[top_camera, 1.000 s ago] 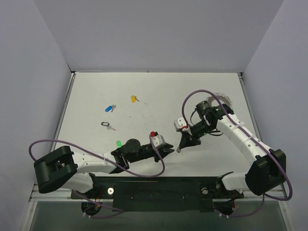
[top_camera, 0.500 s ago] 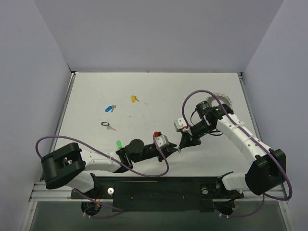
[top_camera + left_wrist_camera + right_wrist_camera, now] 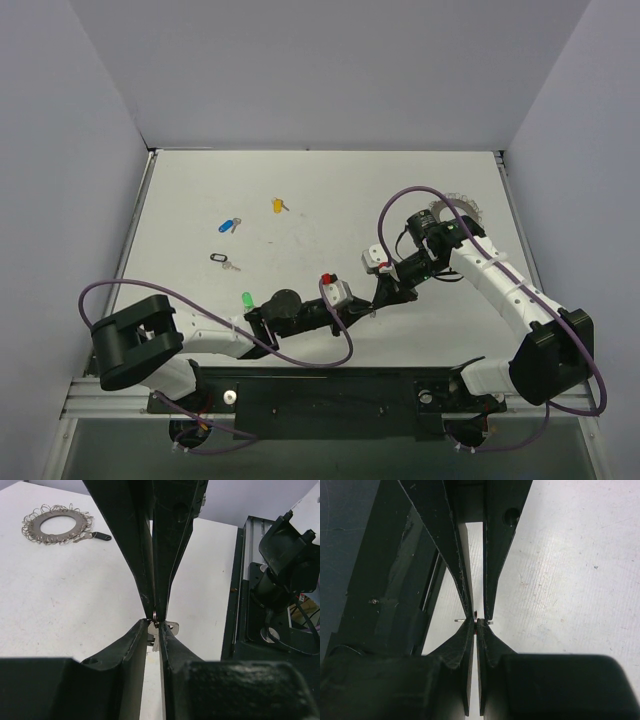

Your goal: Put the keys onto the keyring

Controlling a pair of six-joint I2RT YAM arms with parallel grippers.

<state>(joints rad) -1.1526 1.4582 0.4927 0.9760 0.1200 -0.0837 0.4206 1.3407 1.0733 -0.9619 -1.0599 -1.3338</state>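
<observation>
My left gripper (image 3: 362,311) and right gripper (image 3: 374,303) meet tip to tip near the table's front middle. In the left wrist view my left gripper (image 3: 156,625) is shut on a small silver key (image 3: 170,627), and the right gripper's fingers (image 3: 142,575) come down from above, pinching a small ring at the key's head. In the right wrist view my right gripper (image 3: 477,622) is shut on that thin ring, with the key (image 3: 461,622) edge-on. The keyring (image 3: 458,208) lies at the back right, half hidden by the right arm; it also shows in the left wrist view (image 3: 56,525).
Loose keys lie on the left half of the table: yellow (image 3: 278,205), blue (image 3: 230,224), black-headed (image 3: 221,260) and green (image 3: 246,299). A black-headed key (image 3: 97,536) lies against the keyring. The black base rail (image 3: 330,385) runs along the front edge.
My left arm has reached right, bringing its gripper up against the right gripper's tips. The right arm has barely moved.
</observation>
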